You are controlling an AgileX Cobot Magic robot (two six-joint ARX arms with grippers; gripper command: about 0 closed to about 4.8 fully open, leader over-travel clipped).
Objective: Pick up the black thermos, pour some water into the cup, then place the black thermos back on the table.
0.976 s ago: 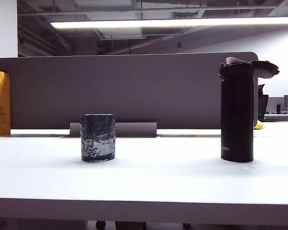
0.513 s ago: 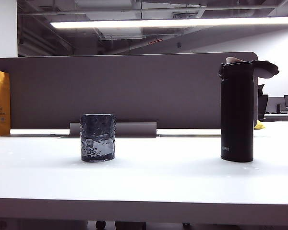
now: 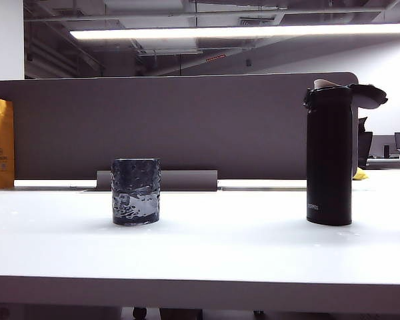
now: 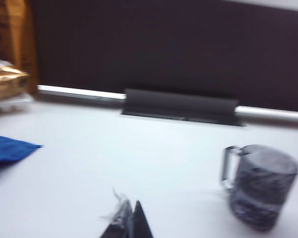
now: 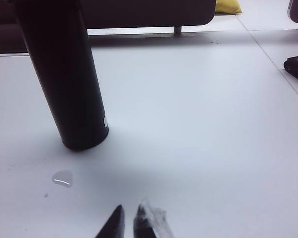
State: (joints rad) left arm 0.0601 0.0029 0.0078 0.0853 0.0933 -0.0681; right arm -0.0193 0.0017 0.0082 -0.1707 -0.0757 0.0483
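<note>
bench [image 3: 207,260]: one, white, thick front edge nearest the exterior camera, carrying everything below
left gripper [image 4: 130,220]: one, low over the bench, jaws pressed together, gripping nothing, picture kinda blurry
right gripper [image 5: 130,222]: one, low over the bench too, jaws nearly together with just a sliver between, nothing held
droplet [image 5: 62,178]: one small clear puddle on the bench, between the right gripper and the thermos base
cup [image 3: 136,191]: one, short, dark, bumpy glass, upright on the left half of the bench, a bit of water visible inside, glass handle showing in the left wrist view [image 4: 260,186]
black thermos [image 3: 329,155]: one, tall, upright on the right half of the bench, lid flipped open, pale spout on top, well apart from the cup, untouched by either gripper [image 5: 64,74]
blue cloth [image 4: 7,148]: one, flat on the bench off to the side
grey partition [image 3: 173,127]: one, behind the bench
orange bag [image 3: 0,141]: one, far left by the partition
</note>
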